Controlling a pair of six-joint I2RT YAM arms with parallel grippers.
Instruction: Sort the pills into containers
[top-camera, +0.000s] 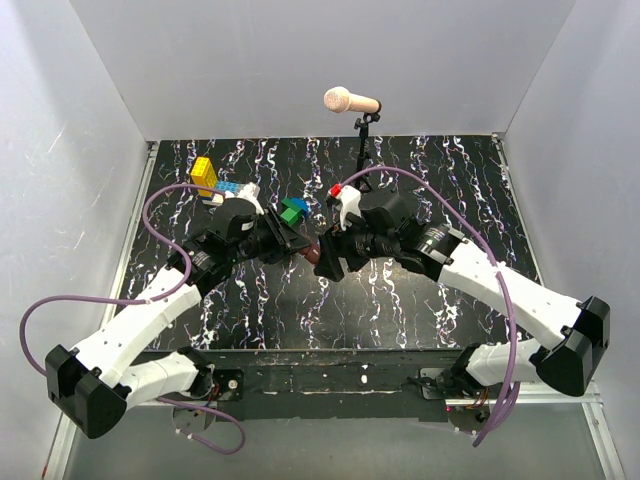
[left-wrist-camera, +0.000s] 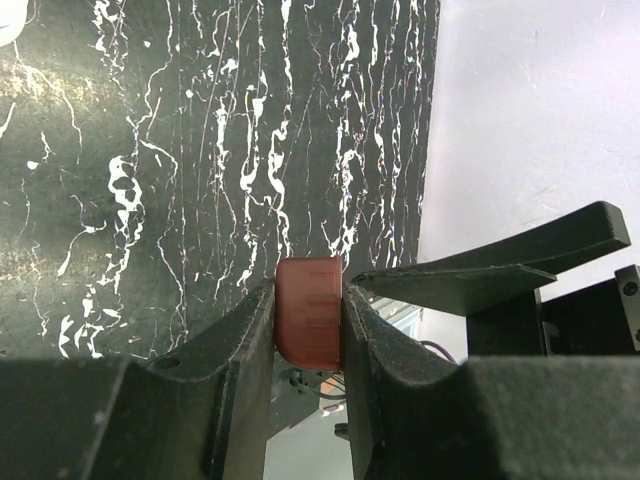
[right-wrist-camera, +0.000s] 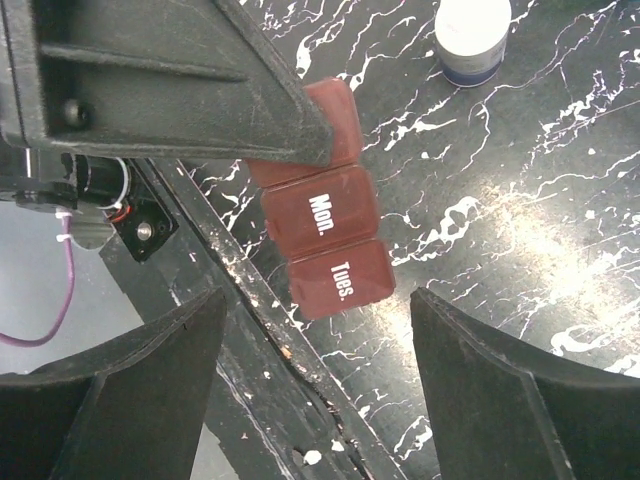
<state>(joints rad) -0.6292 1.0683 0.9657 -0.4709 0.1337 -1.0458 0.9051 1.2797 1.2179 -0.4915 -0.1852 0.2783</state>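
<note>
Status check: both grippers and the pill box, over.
Left gripper shut on pill box. Right gripper open, facing the box's Tues. end, no contact. White bottle on the table beyond, not in the way.

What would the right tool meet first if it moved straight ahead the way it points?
Likely the pill box held in the left tool; its Mon. and Tues. lids lie straight ahead, though depth is unclear.

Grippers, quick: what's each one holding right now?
Left gripper: closed on the reddish-brown rectangular plastic pill box.
Right gripper: open, holding nothing.
</note>
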